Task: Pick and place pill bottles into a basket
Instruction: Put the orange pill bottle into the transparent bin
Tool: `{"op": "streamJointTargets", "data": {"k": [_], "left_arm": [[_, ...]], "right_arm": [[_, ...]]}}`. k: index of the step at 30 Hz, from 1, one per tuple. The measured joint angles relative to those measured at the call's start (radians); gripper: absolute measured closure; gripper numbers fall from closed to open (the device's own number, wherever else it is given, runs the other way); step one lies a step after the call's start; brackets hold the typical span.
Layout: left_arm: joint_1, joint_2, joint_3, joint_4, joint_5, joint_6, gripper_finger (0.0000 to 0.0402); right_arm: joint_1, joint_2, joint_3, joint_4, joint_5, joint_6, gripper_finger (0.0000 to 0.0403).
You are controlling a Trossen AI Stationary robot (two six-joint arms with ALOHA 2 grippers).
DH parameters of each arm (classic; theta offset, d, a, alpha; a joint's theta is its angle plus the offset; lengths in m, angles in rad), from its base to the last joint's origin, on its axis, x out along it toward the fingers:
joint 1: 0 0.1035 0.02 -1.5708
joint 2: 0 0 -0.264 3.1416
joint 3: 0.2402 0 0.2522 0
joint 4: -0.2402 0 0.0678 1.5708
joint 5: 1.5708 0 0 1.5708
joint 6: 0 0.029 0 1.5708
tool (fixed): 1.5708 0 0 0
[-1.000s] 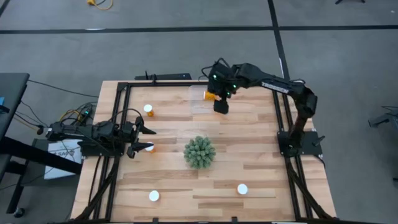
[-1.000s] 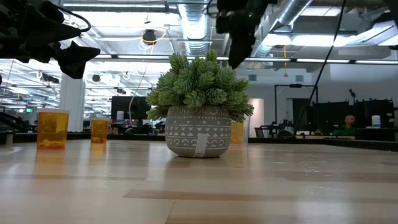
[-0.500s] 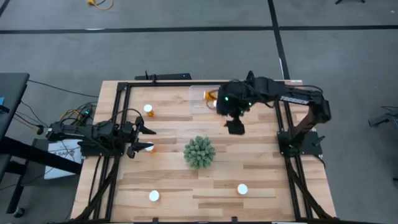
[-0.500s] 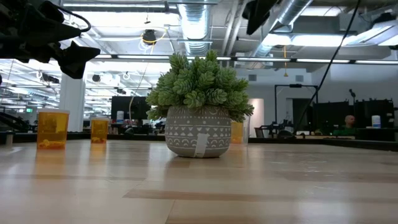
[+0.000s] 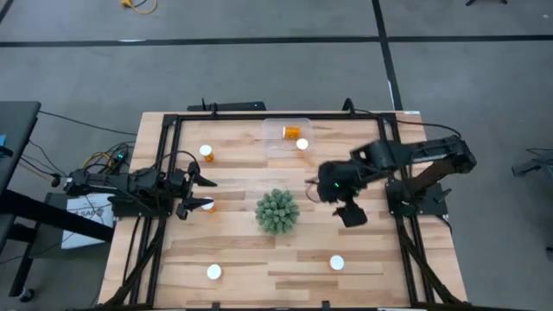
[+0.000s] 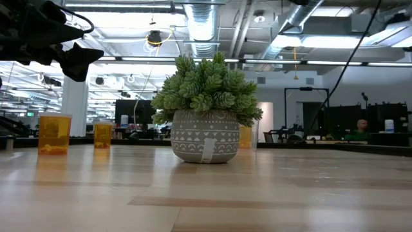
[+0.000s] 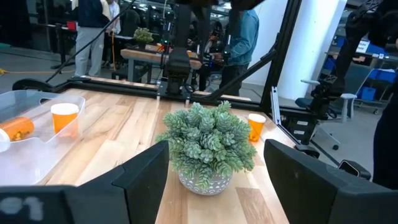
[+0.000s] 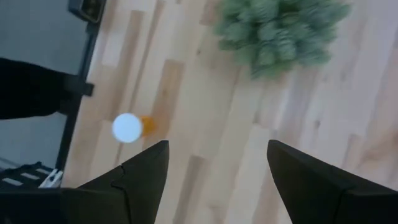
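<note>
Right arm heading for the next bottle, basket partly filled.

From above, the right gripper [image 5: 349, 213] hangs empty beside the plant [image 5: 277, 211], between the basket [image 5: 275, 130], which holds a lying bottle [image 5: 294, 132], and a standing bottle [image 5: 337, 262] near the table's front edge. The left gripper [image 5: 205, 192] waits at the left edge with its fingers spread. At table height, two bottles [image 6: 55, 133] stand left of the plant. The left wrist view shows the basket with another bottle [image 7: 64, 117] upright in it. The right wrist view shows spread fingers [image 8: 140, 171] and that white-capped bottle just ahead; next it likely must descend over the cap and close.
</note>
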Motion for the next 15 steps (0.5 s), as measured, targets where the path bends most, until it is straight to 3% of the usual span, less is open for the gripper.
{"op": "streamJointTargets", "data": {"k": [15], "left_arm": [[0.000, 0.000, 0.000, 0.000, 0.000, 0.000, 0.0148]], "right_arm": [[0.277, -0.146, -0.312, 0.245, 0.154, 0.347, 0.0139]]}}
